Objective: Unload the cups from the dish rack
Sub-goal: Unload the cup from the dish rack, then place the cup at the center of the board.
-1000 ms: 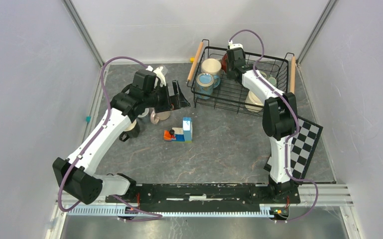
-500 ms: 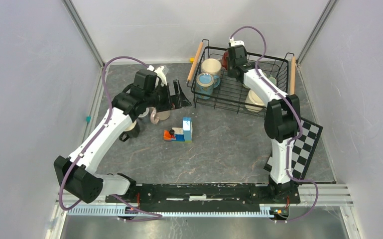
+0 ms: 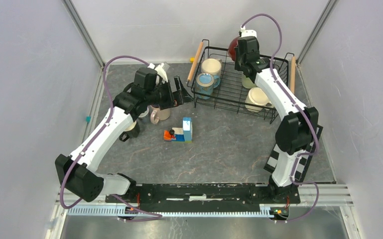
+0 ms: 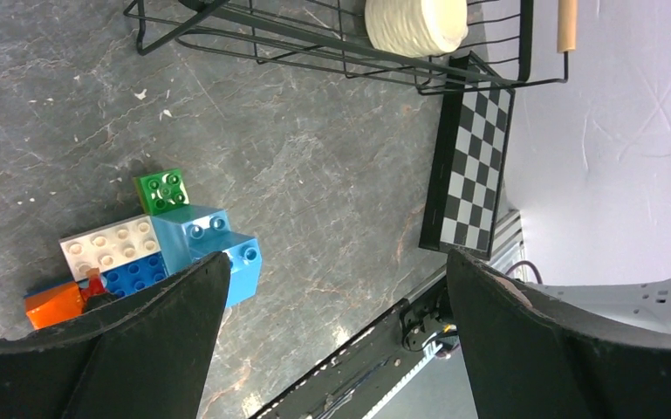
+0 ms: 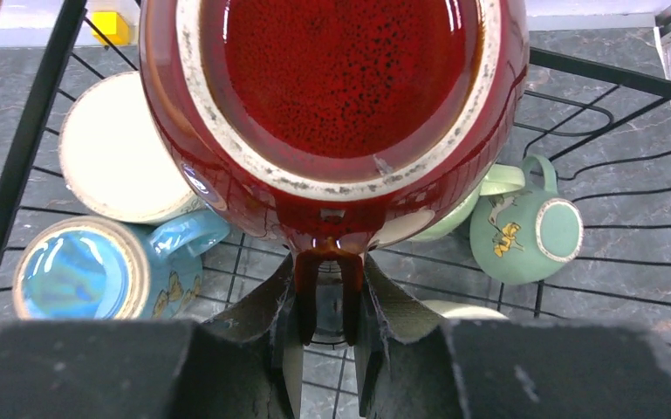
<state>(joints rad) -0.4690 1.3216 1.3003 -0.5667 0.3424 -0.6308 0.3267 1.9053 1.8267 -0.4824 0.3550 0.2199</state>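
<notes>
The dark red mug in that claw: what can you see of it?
The dark red mug looks like glossy glazed ceramic with darker speckles and a pale bare ring around the round end facing the wrist camera. The right gripper is shut on its loop handle. It hangs on its side over the dish rack, above a blue mug and a pale green mug.

Cups in dish rack, toy blocks front-left

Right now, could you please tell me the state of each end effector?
Left end effector: open, holding nothing.
Right end effector: closed on the handle of the dark red cup.
</notes>
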